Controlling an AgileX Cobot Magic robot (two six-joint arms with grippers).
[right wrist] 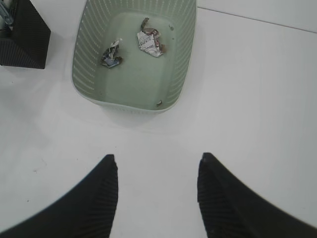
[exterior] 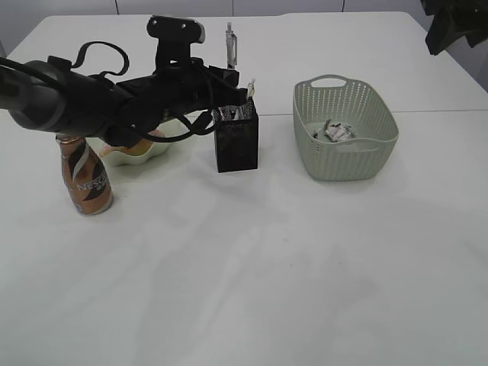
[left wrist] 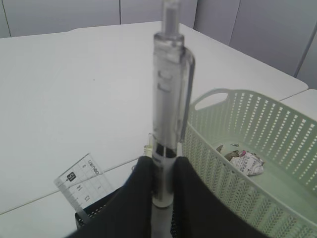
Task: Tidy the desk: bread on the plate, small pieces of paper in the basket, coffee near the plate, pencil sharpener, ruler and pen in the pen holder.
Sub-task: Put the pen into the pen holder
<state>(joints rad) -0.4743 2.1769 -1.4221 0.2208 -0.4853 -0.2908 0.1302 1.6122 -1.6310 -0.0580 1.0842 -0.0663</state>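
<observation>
**Pen over the holder, release pending**

The pen [left wrist: 171, 99] stood upright, pinched low on its barrel between the left claw's fingers [left wrist: 143, 198], clicker end up. The left claw [exterior: 232, 80] was closed narrow on it, hanging directly above the holder [exterior: 236, 141]. Under the claw, in the wrist view, the ruler [left wrist: 86, 183] leaned out of the holder's near-left corner; something pale yellow showed just behind the pen, too small to name.

Risks, as judged: the pen's tip was hidden behind the fingers, so whether it cleared the holder's rim could not be told. Let go off-centre, it might strike the rim or the ruler and tip out onto the desk [exterior: 267, 267]. A release from height could also rock the light holder.

Outward from there: the basket [exterior: 345, 130] sat to the claw's right, paper scraps [right wrist: 148, 42] inside. The plate [exterior: 141, 152] lay below the left arm, with the bread apparently in it, mostly hidden. The coffee [exterior: 86, 179] stood just beside the plate.

The right claw [right wrist: 156, 193] hung wide and empty, back from the basket.
</observation>
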